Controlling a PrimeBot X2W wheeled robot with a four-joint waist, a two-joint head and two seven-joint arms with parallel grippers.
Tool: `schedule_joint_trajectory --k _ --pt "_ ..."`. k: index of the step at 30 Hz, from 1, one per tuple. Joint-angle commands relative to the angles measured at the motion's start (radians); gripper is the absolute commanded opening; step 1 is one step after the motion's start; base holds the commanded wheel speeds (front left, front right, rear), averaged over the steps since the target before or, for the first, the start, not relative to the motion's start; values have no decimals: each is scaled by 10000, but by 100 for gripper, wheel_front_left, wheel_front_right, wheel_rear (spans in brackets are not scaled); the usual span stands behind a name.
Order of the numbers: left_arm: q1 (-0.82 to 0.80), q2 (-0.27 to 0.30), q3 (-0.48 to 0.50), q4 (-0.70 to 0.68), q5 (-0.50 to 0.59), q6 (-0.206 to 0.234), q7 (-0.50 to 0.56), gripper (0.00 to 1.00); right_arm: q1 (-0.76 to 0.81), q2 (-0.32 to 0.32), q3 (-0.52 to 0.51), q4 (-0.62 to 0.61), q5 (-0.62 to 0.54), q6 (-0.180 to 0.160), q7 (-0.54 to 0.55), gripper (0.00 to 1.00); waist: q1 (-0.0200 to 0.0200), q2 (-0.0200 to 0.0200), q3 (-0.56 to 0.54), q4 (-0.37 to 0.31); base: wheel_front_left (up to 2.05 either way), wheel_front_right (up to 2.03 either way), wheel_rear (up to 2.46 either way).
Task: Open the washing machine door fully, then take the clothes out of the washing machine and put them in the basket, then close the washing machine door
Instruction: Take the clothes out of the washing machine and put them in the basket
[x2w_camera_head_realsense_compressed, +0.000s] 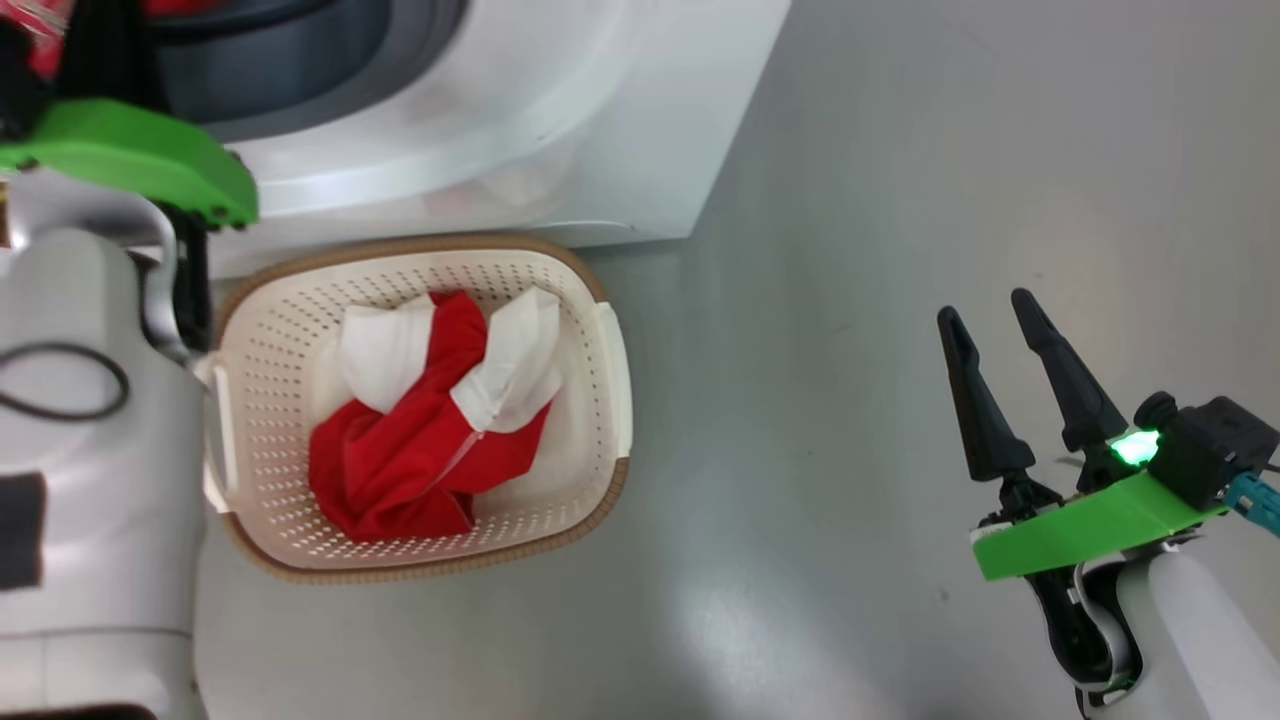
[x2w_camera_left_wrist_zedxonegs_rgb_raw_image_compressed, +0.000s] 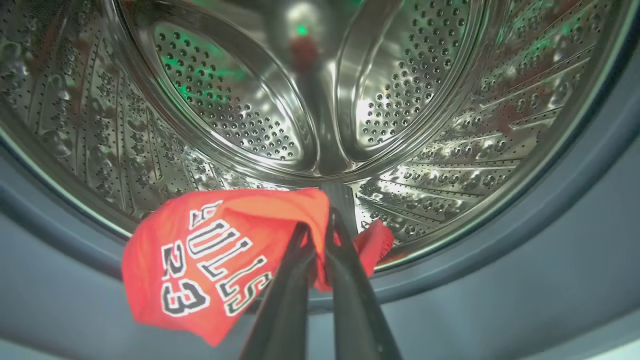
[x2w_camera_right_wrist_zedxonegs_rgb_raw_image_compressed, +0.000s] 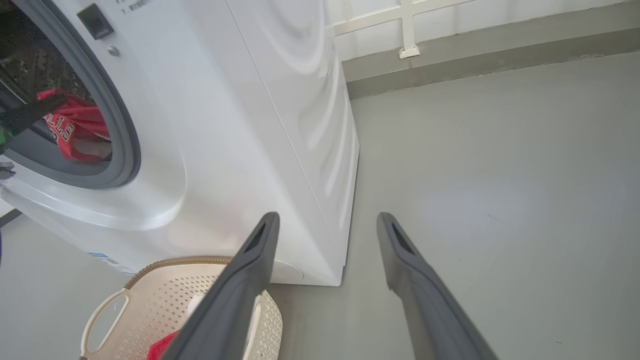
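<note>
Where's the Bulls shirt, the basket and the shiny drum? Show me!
Bulls shirt (x2w_camera_left_wrist_zedxonegs_rgb_raw_image_compressed: 200, 260): left wrist view, on its printed front.
basket (x2w_camera_head_realsense_compressed: 275, 380): head view, on its holey left inside wall.
drum (x2w_camera_left_wrist_zedxonegs_rgb_raw_image_compressed: 425, 75): left wrist view, on its perforated back panel.

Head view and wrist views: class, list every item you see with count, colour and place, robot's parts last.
washing machine: one, white, behind the basket
drum: one, steel, inside the machine
jersey: one, red with white lettering, at the drum's mouth
basket: one, cream with brown rim, on the floor
garment: one, red and white, in the basket
floor: one, grey, under the basket
left fingers: two, dark, shut on the jersey
right fingers: two, dark, apart, above the floor
</note>
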Motion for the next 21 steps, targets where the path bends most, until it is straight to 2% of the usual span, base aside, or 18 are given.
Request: schedule_joint_trajectory --k 1,9,21 --pt "286 361 233 -562 112 -80 -89 0 366 -103 163 -194 -28 50 -63 100 0 0 -206 190 0 0 0" --pt "2212 -197 605 -3213 506 -481 -90 0 769 -155 -34 -123 -37 50 -63 100 0 0 -921 443 0 0 0" --pt "4457 -623 1087 -6254 567 -738 -91 0 1331 -236 -145 -84 -25 50 -63 100 0 0 -1686 595 0 0 0"
